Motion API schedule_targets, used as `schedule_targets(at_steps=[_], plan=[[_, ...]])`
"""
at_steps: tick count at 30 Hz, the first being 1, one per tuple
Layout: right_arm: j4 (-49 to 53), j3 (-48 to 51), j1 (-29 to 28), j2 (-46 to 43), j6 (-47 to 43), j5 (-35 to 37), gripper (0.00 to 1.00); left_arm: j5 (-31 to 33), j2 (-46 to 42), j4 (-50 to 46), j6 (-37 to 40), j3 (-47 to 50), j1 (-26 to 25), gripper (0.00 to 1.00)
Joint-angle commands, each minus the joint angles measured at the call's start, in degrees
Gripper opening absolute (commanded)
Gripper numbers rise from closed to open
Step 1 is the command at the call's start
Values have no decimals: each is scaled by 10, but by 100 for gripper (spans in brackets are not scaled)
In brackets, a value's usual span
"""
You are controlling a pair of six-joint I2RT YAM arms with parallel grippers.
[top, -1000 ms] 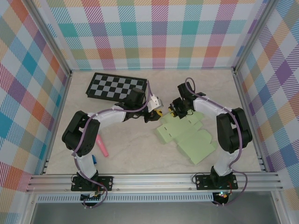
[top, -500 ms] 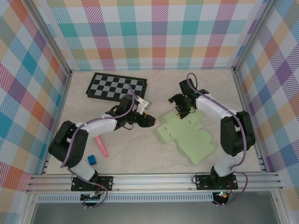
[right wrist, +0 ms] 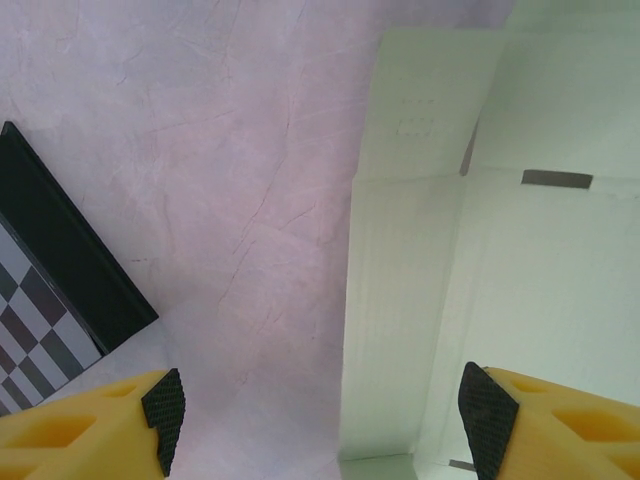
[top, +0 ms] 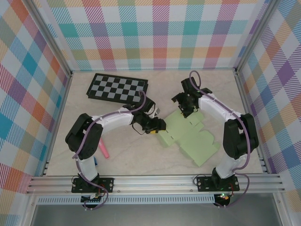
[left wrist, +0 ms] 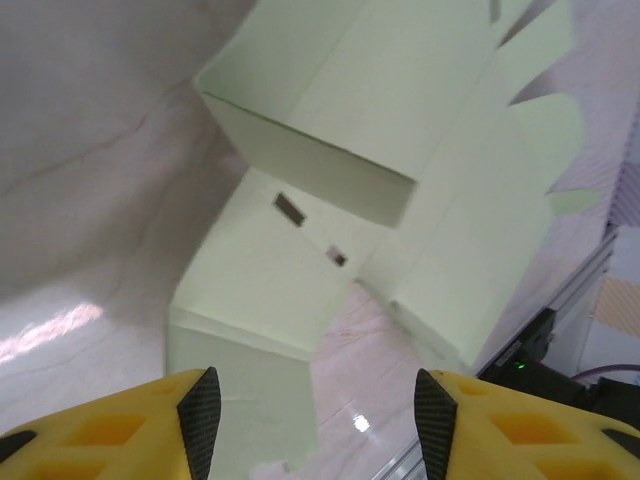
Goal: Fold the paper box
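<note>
This is a robotics lab test cell, not a lived-in room. A pale marble-patterned tabletop is boxed in by pastel plaid wall panels (left, back and right). It is edged with silver aluminium profile rails, where the black-and-white left robot arm and right robot arm are bolted.

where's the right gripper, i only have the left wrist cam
observer: the right gripper hangs above the far edge of the box, jaws open and empty.
operator: anything else out there
observer: a checkerboard lies far left, apart from the box.
operator: that all
observer: a pink marker lies near left, well away from the box.
</note>
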State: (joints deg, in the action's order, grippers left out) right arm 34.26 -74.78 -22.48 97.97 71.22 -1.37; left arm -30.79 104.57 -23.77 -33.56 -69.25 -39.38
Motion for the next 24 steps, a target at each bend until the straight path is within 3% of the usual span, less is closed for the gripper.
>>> schedule_targets(at_steps=[1, 8, 12, 19, 24], plan=[[15, -2, 3, -17, -6, 9, 75, 27, 3, -90, -27, -9, -1, 55], [4, 8, 10, -19, -10, 3, 75, 79, -25, -118, -37, -10, 0, 60], [1, 13, 13, -16, -7, -1, 74, 3, 10, -96, -45, -7, -2, 55], [5, 19, 18, -25, -10, -3, 74, -59, 18, -51, -62, -4, -8, 50], [-1, 30, 20, -27, -5, -4, 74, -82, 38, -38, -84, 18, -8, 37]])
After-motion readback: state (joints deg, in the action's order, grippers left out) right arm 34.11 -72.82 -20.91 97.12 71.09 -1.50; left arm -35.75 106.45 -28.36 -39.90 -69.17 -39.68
